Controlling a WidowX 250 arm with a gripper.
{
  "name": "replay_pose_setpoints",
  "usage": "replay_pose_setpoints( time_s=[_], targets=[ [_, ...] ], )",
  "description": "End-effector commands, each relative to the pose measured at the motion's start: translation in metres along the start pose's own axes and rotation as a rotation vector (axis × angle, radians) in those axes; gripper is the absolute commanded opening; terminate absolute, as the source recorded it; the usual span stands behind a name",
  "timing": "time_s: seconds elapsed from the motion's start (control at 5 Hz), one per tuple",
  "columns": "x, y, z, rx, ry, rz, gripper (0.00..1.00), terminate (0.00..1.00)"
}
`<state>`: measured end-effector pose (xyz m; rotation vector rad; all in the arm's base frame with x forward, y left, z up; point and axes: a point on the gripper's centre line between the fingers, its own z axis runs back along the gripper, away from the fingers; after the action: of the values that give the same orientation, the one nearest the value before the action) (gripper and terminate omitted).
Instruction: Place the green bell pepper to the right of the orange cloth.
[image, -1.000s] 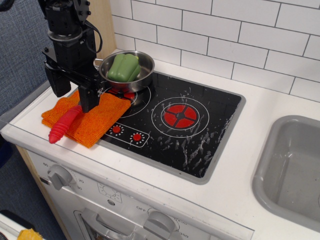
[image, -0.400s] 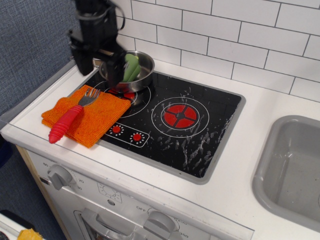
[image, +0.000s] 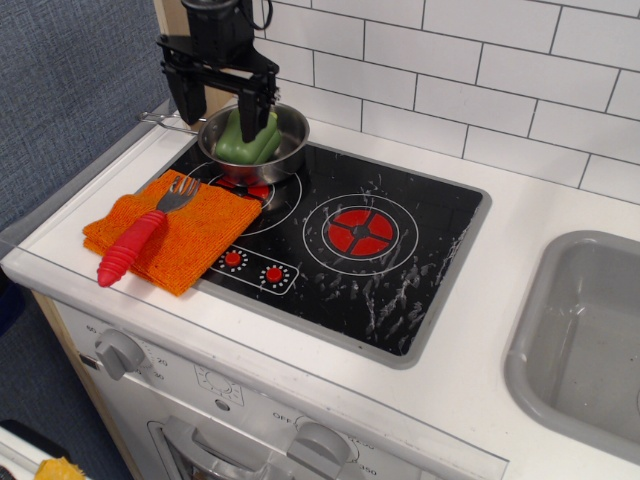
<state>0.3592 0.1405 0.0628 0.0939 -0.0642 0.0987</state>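
The green bell pepper (image: 240, 146) lies inside a small steel pot (image: 292, 133) on the back left burner of the stove. The orange cloth (image: 190, 238) lies folded at the front left, partly on the counter and partly on the cooktop. My black gripper (image: 220, 108) hangs over the left side of the pot with its two fingers spread wide. One finger (image: 254, 112) stands in front of the pepper and hides part of it; the other is outside the pot's left rim. It holds nothing.
A fork with a red handle (image: 131, 247) lies on the cloth. The black cooktop (image: 380, 270) has a red burner (image: 361, 231) to the right of the cloth. A grey sink (image: 590, 330) is at the far right. A tiled wall is behind.
My gripper has moved from over the cloth up and back to the pot. The fork is uncovered. The pepper and cloth have not moved.
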Motion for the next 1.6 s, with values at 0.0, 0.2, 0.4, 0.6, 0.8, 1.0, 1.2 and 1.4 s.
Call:
replay_pose_setpoints(
  time_s=[0.0,0.2,0.4,0.6,0.8,1.0,1.2,1.4],
  targets=[
    [0.018,0.024,-0.012,0.020,0.011,0.095,1.00,0.00],
    [0.016,0.021,-0.019,-0.013,0.016,0.094,1.00,0.00],
    [0.014,0.014,-0.008,-0.021,-0.013,0.068,0.00,0.00],
    [0.012,0.005,0.011,-0.036,-0.071,0.032,0.00,0.00],
    [0.012,-0.003,0.039,-0.045,-0.144,-0.004,0.00,0.00],
    [0.003,-0.015,0.064,-0.048,-0.195,-0.049,0.00,0.00],
    [-0.022,-0.031,0.066,-0.043,-0.155,-0.102,0.00,0.00],
    [-0.052,-0.052,0.057,-0.039,-0.098,-0.179,0.00,0.00]
  ],
)
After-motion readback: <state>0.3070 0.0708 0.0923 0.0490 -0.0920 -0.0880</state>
